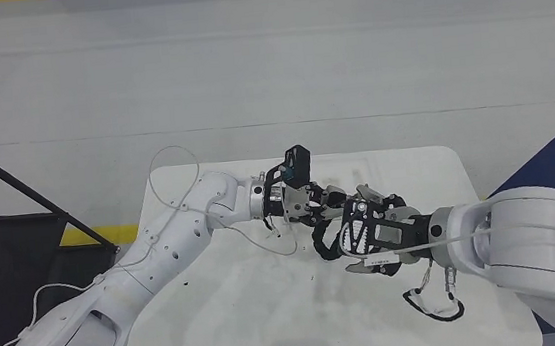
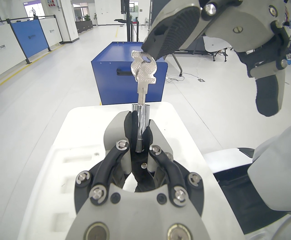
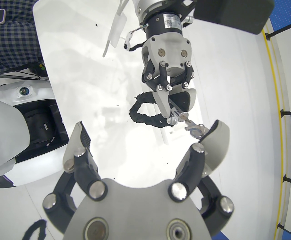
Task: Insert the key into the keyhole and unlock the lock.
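Lock cylinder: the chrome lock cylinder [image 2: 141, 122] is held off the table [image 1: 260, 305], its keyhole end facing the right gripper.
Left gripper: the left gripper [image 2: 139, 131] is clamped on the lock cylinder.
Key: the key [image 2: 145, 75] has its blade in the cylinder's keyhole, with the head standing proud of it.
Right gripper: the right gripper [image 3: 147, 131] has its jaws apart just beyond the cylinder. One pad [image 2: 172, 29] touches the key head and the other is well off it, so there is no hold on the key.
Cable: the black cable [image 3: 141, 113] loops out beside the cylinder.
Risk 1: a lopsided closure would likely push the head sideways, straining the blade or drawing it out.
Risk 2: the round, polished cylinder may spin in the left grip when torque is applied, so the lock stays shut.
Risk 3: the overlapping second head may get pinched too.
Count: one cylinder and one cable. Two key heads appear, with one blade inserted.
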Controlling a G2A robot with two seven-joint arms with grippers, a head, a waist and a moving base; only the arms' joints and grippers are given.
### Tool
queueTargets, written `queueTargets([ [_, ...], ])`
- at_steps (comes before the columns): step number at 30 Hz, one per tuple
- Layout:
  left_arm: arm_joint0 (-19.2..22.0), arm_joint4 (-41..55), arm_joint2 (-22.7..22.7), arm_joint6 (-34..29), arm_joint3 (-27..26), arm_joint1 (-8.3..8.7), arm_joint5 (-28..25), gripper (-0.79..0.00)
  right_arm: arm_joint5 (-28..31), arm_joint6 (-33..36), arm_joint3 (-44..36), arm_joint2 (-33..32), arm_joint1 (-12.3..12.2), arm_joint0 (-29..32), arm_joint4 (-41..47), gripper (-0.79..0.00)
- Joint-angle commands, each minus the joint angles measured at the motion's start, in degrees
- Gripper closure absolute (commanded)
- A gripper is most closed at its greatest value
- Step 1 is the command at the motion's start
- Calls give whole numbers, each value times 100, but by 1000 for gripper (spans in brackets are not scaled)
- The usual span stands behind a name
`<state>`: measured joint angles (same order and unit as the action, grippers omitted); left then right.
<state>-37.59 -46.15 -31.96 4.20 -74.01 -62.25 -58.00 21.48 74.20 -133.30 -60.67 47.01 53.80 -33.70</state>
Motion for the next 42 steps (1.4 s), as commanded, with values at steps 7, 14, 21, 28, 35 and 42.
queueTargets([
  [7,12,-67,52,9,-93,16,0,0,688,-36,256,-61,-41,-36,-96,-785],
  [14,90,19,196,-36,-172,96,0,0,1016,-237,514,-97,-64,-48,-109,-785],
  [21,177,179,430,-86,-234,183,0,0,1143,-332,484,-80,-83,-44,-452,-252],
  [28,285,300,632,-66,-248,244,0,0,1161,-302,377,3,-116,-52,-832,-157],
  [35,390,370,801,-25,-252,288,0,0,1130,-271,224,-1,-142,-52,-1019,-77],
  [42,479,399,948,45,-262,317,0,0,927,-367,178,-79,-156,10,-810,0],
])
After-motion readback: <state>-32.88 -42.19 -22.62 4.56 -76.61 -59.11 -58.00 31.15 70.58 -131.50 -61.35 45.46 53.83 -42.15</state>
